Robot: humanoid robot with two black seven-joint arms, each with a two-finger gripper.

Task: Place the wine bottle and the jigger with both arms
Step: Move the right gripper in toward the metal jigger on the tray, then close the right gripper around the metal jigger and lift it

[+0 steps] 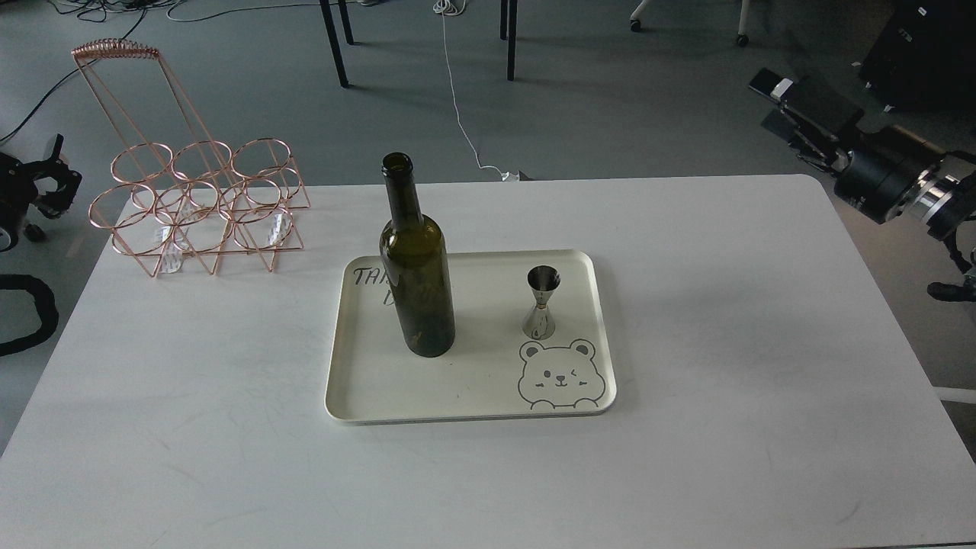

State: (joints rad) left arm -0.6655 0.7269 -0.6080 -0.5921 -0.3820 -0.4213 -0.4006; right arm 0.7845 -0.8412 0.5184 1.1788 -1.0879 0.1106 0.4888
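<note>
The wine bottle (415, 263), dark olive-green and uncorked, stands upright on the left half of a cream tray (473, 396). The silver hourglass jigger (541, 303) stands upright on the tray's right half, above a printed bear face. My left gripper (52, 174) is small and dark at the far left edge, off the table and far from both; its fingers cannot be told apart. My right gripper (772, 105) hangs over the floor beyond the table's far right corner, pointing up-left, with its two fingers apart and nothing between them.
A rose-gold wire bottle rack (200, 206) stands at the table's (724, 343) back left corner. Chair legs and a white cable (457, 99) lie on the floor behind. Black arm cabling (30, 316) loops at the left edge.
</note>
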